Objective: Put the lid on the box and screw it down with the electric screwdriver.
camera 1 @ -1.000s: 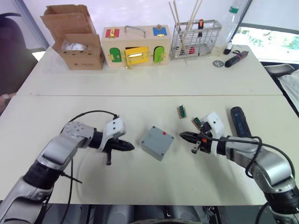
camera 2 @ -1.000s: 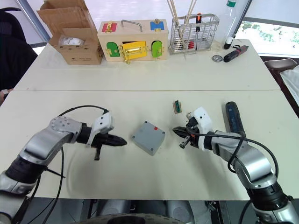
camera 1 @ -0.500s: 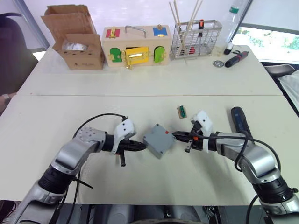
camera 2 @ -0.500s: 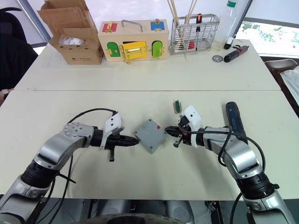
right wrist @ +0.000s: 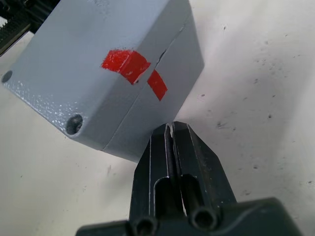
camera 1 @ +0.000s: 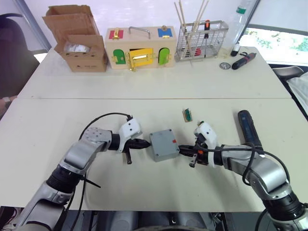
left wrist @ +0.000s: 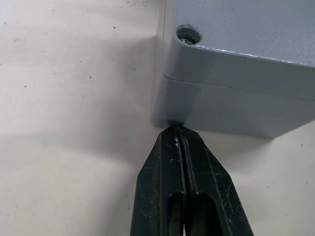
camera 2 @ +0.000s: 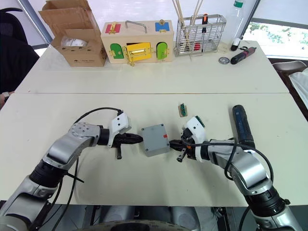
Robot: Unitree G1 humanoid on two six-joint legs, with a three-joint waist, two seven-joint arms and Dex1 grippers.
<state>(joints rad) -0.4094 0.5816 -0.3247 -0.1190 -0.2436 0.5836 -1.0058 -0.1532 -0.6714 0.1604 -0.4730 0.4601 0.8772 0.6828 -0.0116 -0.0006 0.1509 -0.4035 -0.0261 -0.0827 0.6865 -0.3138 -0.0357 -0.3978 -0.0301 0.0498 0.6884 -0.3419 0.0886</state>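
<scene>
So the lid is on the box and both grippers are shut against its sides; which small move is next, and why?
Probably draw the right gripper back from the box toward the electric screwdriver lying beside that arm. The lid already sits on the box, squared between the two shut grippers, and its corner holes look ready for driving. The left gripper could keep bracing the other side.

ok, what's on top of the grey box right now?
The lid sits on the box, seam visible, red tape across it. Corner holes show in the lid; whether screws are seated cannot be told. The inside is covered.
</scene>
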